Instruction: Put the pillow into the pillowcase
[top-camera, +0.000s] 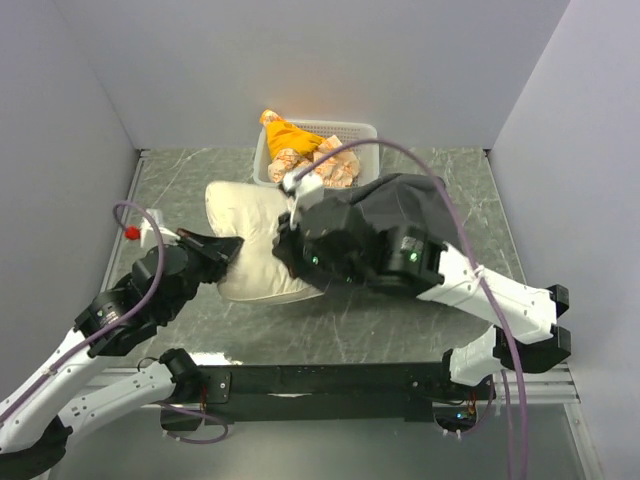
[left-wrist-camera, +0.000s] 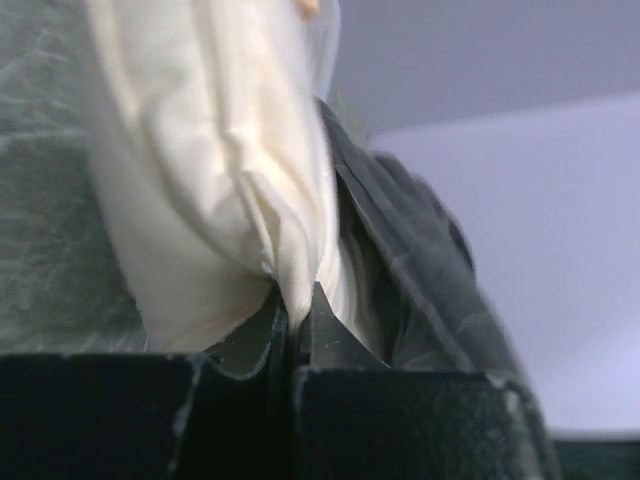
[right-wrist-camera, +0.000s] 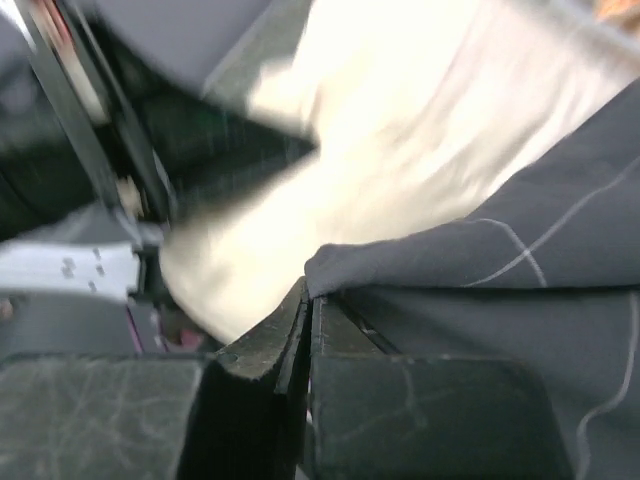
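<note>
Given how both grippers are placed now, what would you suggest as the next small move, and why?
Probably the right gripper should draw the pillowcase edge it pinches over the pillow, while the left gripper, shut on the pillow's edge, braces it. Much of the pillow lies uncovered.

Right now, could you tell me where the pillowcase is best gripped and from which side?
Grip the pillowcase by its thin loose edge next to the pillow, reaching from the right across the case: that edge is flat enough to pinch. The right gripper is shut on it.
</note>
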